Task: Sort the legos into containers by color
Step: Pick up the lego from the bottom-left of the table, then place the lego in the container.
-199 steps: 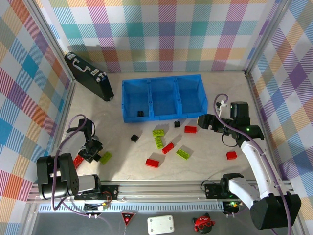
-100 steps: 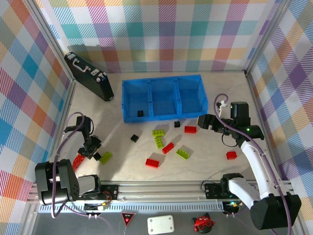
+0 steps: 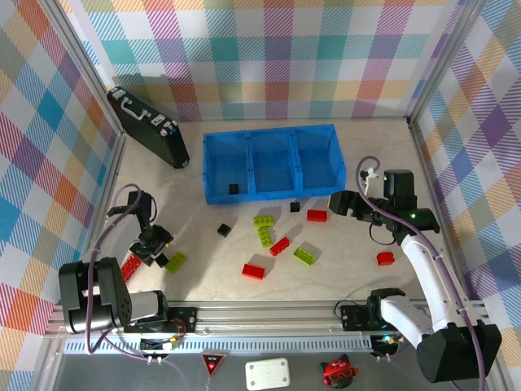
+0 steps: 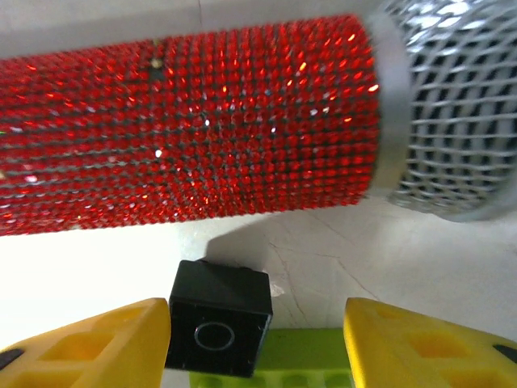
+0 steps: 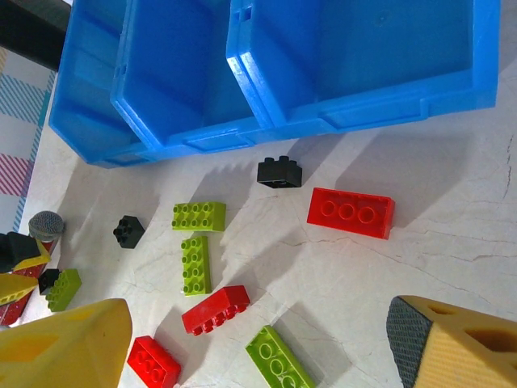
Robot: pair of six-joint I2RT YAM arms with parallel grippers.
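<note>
1. Picking step: the left gripper [image 4: 257,339], jaws apart, brackets a black lego [image 4: 218,327] at the table's [image 3: 346,265] eight o'clock.
2. Next, I judge: clamp, lift, and carry it toward one o'clock into the blue bin [image 3: 269,195].
3. The right gripper [image 3: 336,201] hangs spread.

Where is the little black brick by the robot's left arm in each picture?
Top external: the black brick lies low on the left, just right of the left end effector.
Left wrist: bottom centre, between the open yellow fingers.
Right wrist: low at the far left edge.
Shared landmark: the lime green brick right beside it.
</note>
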